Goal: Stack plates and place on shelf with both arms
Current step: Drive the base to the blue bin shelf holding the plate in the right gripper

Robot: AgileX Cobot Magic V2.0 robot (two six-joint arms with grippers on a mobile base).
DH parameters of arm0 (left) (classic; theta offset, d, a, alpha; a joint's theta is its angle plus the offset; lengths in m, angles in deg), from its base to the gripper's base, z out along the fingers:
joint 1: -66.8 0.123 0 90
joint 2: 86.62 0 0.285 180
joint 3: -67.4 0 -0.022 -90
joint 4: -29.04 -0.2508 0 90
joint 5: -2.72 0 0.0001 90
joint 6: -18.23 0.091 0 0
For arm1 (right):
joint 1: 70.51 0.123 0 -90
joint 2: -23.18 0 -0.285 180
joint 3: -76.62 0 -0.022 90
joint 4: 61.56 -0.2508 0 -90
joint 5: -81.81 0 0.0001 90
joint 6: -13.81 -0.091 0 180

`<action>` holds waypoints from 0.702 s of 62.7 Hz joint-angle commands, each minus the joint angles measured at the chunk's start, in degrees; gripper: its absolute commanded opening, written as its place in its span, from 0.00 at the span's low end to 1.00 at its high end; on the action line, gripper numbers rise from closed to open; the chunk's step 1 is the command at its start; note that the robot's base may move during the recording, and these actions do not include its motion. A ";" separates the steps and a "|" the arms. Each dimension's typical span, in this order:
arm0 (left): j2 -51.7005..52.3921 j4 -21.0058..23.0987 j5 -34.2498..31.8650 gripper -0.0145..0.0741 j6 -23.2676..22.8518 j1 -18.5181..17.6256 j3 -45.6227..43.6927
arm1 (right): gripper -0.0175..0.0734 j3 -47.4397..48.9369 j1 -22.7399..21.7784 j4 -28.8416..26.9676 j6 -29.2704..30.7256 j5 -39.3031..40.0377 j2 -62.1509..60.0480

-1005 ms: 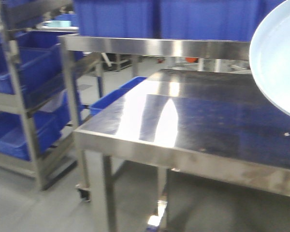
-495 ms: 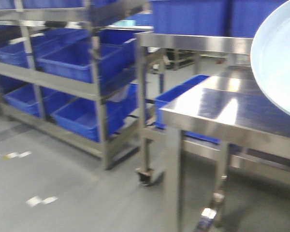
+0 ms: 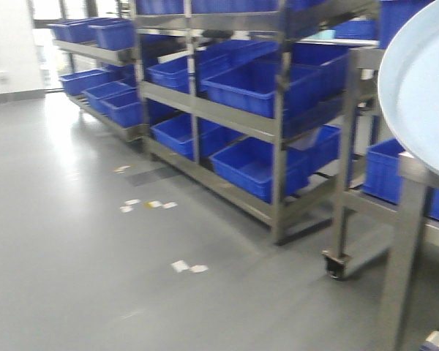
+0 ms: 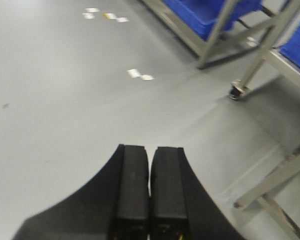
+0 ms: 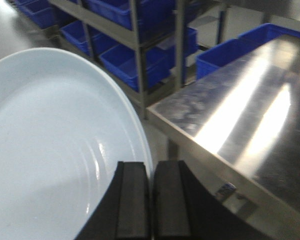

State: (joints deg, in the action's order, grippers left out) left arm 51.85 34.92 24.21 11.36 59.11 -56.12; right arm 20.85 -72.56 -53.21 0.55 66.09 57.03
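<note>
Front view: the plate [image 3: 423,80] fills the right edge, held high above a table leg [image 3: 404,241]. Steel racks [image 3: 278,131] of crates [image 3: 256,88] stand across the floor.

Left wrist view: the left gripper [image 4: 150,150] hangs over the floor, its fingers pressed together on nothing.

Right wrist view: the right gripper [image 5: 151,167] is clamped on the plate's near rim, beside the table [image 5: 250,100].

This looks like the carry step, and no second plate shows. The next move calls for a level plate at the shelf, with the left gripper opening to help.
</note>
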 commanded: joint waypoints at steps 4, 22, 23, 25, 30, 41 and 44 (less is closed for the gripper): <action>0.05 0.26 -4.42 0.26 -0.36 0.15 -1.68 | 0.25 1.85 -0.37 0.43 0.18 6.11 -0.05; 0.05 0.26 -4.42 0.26 -0.36 0.15 -1.68 | 0.25 1.85 -0.37 0.43 0.18 6.11 -0.05; 0.05 0.26 -4.42 0.26 -0.36 0.15 -1.68 | 0.25 1.85 -0.37 0.43 0.18 6.11 -0.05; 0.05 0.26 -4.42 0.26 -0.36 0.15 -1.68 | 0.25 1.85 -0.37 0.43 0.18 6.11 -0.05; 0.05 0.26 -4.42 0.26 -0.36 0.15 -1.68 | 0.25 1.85 -0.37 0.43 0.18 6.11 -0.05; 0.05 0.26 -4.42 0.26 -0.36 0.15 -1.68 | 0.25 1.85 -0.37 0.43 0.18 6.11 -0.05; 0.05 0.26 -4.42 0.26 -0.36 0.15 -1.68 | 0.25 1.85 -0.37 0.43 0.18 6.11 -0.05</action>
State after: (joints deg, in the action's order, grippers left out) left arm 51.85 34.92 24.21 11.36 59.11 -56.12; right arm 20.85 -72.56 -53.21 0.55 66.09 57.03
